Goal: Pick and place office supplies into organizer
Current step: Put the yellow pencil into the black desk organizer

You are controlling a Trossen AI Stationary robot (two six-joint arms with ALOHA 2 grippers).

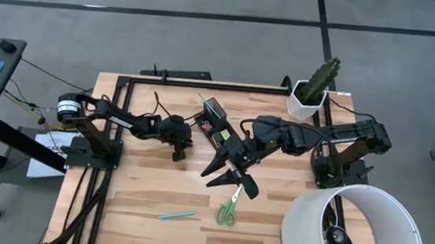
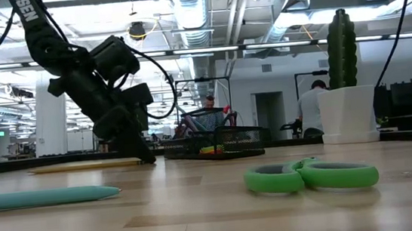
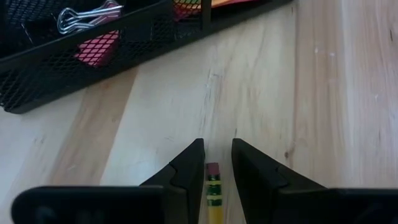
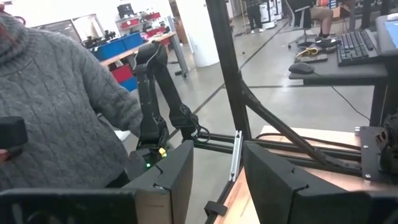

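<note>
The black mesh organizer (image 1: 216, 123) stands at the table's middle far part, and the left wrist view shows binder clips and a pink block (image 3: 96, 48) in it. My left gripper (image 3: 217, 148) slants down just left of it, low over the wood (image 2: 149, 157), part open around a yellow pencil (image 3: 213, 193). My right gripper (image 1: 229, 174) hangs high over the table's middle, open, with nothing between its fingers (image 4: 217, 168). Green-handled scissors (image 1: 229, 210) and a teal pen (image 1: 175, 215) lie flat near the front edge. My left gripper has the yellow pencil between its two fingers, near the pencil's pink eraser end (image 3: 212, 169). The pencil lies along the fingers, with the eraser toward the fingertips. The fingers slant down from the table's left side. The low view shows the rest of the pencil.
A white pot with a cactus (image 1: 310, 97) stands at the far right corner, and a large white cylinder (image 1: 350, 228) at the near right. A black frame (image 1: 205, 85) runs along the table's edges. A person in a grey sweater (image 4: 56, 106) shows beyond the table.
</note>
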